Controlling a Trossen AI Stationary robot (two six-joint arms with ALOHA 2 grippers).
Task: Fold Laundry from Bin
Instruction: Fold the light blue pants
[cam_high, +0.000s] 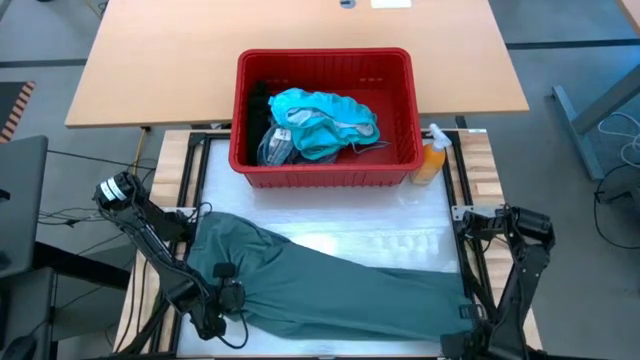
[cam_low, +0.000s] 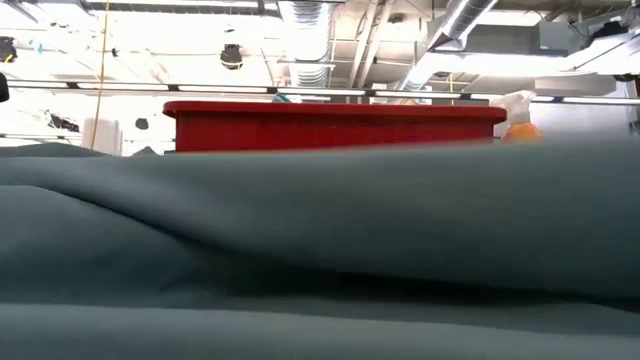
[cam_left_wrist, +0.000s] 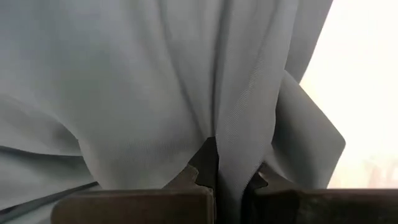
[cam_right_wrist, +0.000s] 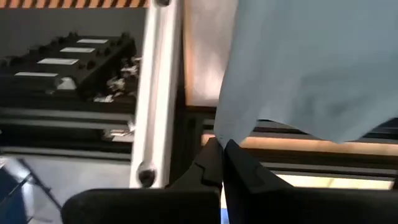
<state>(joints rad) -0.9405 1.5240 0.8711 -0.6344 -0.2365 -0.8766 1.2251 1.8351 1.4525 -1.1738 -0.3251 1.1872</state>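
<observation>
A dull grey-green garment (cam_high: 330, 285) lies stretched across the near half of the table, and it fills the foreground of the low view (cam_low: 320, 250). My left gripper (cam_high: 232, 298) is shut on the garment's near-left part, and my right gripper (cam_high: 468, 314) is shut on its right end by the table's near-right corner. The red bin (cam_high: 325, 118) stands at the table's far side. It holds bright teal garments (cam_high: 325, 122), a striped cloth and a black one. My left gripper pinches a gathered fold of the garment (cam_left_wrist: 229, 163) between its two fingers, coming steeply from above. Pleats fan out from the fingers over the cloth, which rests on the table. My right gripper pinches a corner of the garment's right end (cam_right_wrist: 219, 135) at its fingertips, pointing steeply down. The cloth spreads away from the pinch in a smooth sheet above the table's frame rail (cam_right_wrist: 158, 93).
An orange spray bottle (cam_high: 432, 158) stands just right of the bin. A wooden table (cam_high: 300, 30) lies behind the bin. Metal frame rails run along the worktop's left and right edges. A bare white strip of table (cam_high: 350, 215) lies between bin and garment.
</observation>
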